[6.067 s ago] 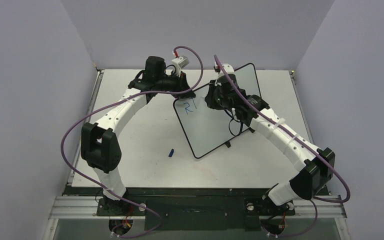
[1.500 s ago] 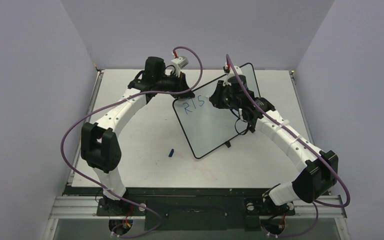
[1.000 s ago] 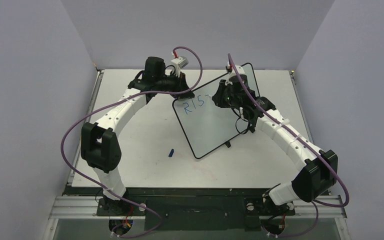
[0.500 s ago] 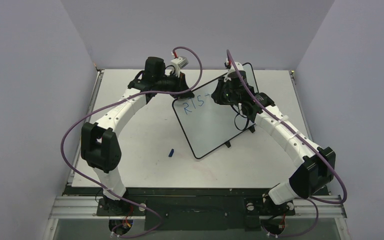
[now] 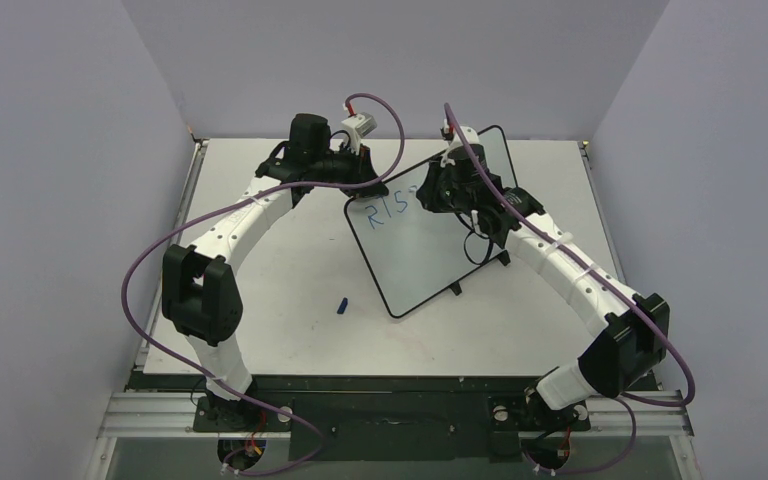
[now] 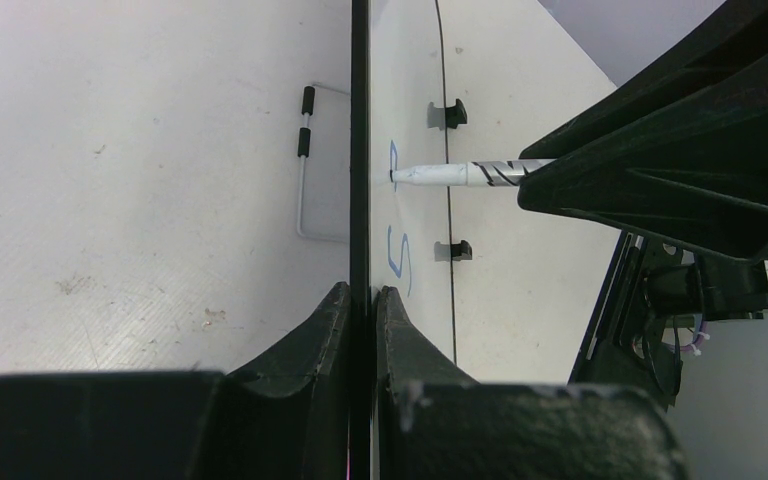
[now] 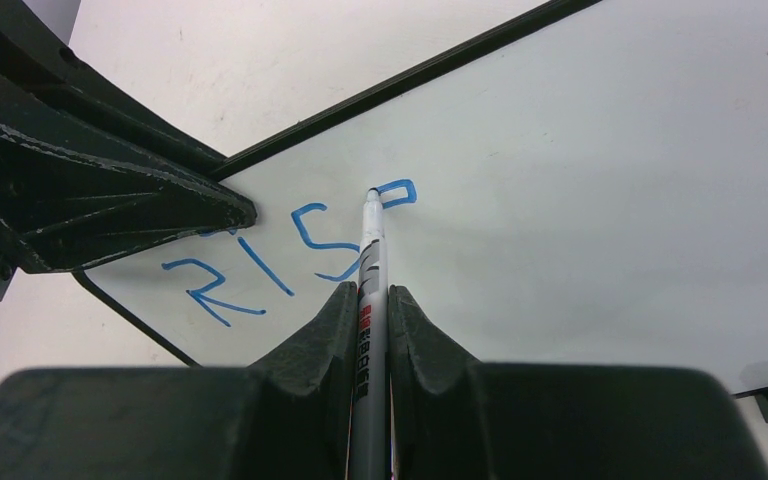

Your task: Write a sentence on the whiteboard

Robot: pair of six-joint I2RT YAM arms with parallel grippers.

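The whiteboard [image 5: 415,250] stands tilted on the table, its black frame [image 6: 360,150] pinched edge-on by my left gripper [image 6: 361,295] at the upper left corner. My right gripper [image 7: 369,295] is shut on a white marker [image 7: 370,255] whose tip touches the board's face [image 7: 600,180]. The sentence [image 7: 290,245] in blue reads "RIS" plus a small loop at the marker tip. From above the letters [image 5: 385,211] show beside the right gripper [image 5: 430,195], and the left gripper [image 5: 372,186] sits at the corner. In the left wrist view the marker [image 6: 455,174] meets the board sideways.
A small blue marker cap [image 5: 342,305] lies on the table left of the board's near corner. The board's wire stand [image 6: 305,160] and black feet [image 5: 457,288] rest on the white tabletop [image 5: 280,270]. Purple cables loop over both arms.
The right gripper moved a little left along the board and drew a small loop after the "S". The left arm and the board stayed still.
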